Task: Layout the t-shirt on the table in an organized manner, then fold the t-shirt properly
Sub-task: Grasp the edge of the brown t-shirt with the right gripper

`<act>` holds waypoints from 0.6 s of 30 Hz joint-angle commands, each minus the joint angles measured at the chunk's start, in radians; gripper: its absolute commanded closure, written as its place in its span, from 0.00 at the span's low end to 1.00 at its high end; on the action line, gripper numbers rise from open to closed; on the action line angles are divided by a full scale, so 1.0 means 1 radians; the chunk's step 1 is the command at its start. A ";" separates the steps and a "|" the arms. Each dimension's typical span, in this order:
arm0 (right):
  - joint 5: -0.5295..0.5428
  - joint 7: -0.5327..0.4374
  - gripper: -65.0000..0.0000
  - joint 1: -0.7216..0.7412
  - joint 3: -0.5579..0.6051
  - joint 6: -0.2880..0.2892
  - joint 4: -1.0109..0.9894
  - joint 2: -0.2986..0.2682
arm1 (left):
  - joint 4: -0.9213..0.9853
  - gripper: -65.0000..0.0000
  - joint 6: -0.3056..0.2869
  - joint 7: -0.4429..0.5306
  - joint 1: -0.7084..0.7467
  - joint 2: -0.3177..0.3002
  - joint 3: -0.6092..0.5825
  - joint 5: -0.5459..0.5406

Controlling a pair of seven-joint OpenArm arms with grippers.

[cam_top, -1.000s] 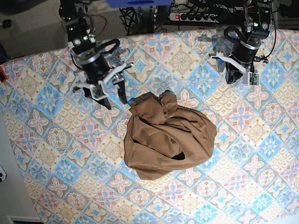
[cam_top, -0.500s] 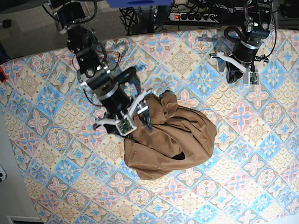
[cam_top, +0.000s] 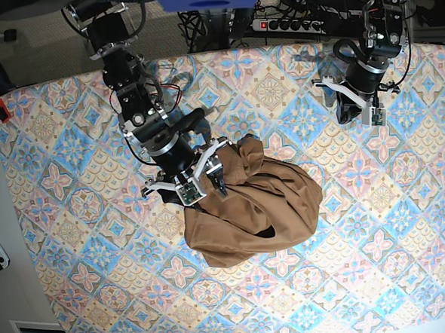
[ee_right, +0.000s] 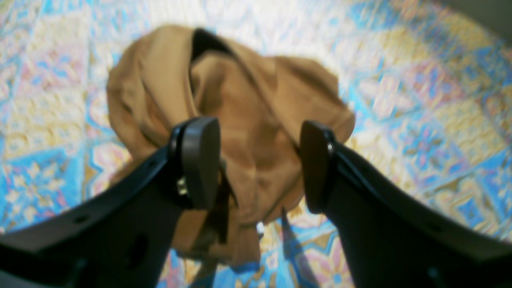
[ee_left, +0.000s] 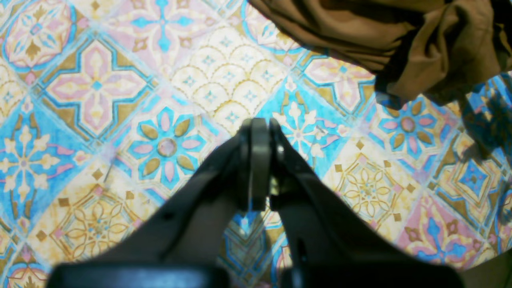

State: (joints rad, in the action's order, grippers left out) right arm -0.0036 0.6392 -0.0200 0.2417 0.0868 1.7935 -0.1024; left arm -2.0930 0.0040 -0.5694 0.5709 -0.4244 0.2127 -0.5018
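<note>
The tan t-shirt point(cam_top: 251, 206) lies bunched mid-desk point(cam_top: 76, 243), not yet spread; the right claw point(cam_top: 202, 184) hangs half-open over its edge, needing to pinch cloth next, while the left claw point(cam_top: 354, 115) waits shut, well apart.

Bunched t-shirt point(cam_top: 251, 206) near the middle of the table point(cam_top: 75, 221). Right gripper point(cam_top: 207, 184) over its left edge, perhaps touching. Left gripper point(cam_top: 358, 116) apart, toward the far right corner.

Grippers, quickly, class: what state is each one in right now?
Left gripper: closed, holding nothing, above the table.
Right gripper: open, over the crumpled t-shirt, not gripping it.
</note>
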 commanded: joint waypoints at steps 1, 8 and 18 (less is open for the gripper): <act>0.006 -0.048 0.52 0.013 -0.002 -0.002 0.009 0.002 | -0.013 0.99 -0.002 0.019 -0.002 -0.008 0.006 -0.005; 0.006 -0.164 0.52 -0.045 0.000 -0.002 -0.100 0.002 | -0.013 0.99 -0.002 0.019 -0.002 -0.008 0.006 -0.005; 0.006 -0.232 0.53 -0.050 0.000 -0.002 -0.185 0.002 | -0.013 0.99 -0.002 0.019 -0.002 -0.008 0.006 -0.004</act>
State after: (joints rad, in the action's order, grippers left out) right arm -0.0036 0.4370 -0.0872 0.2424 0.0860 1.5883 -0.1024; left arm -2.0922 0.0036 -0.5694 0.5709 -0.4240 0.2127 -0.5018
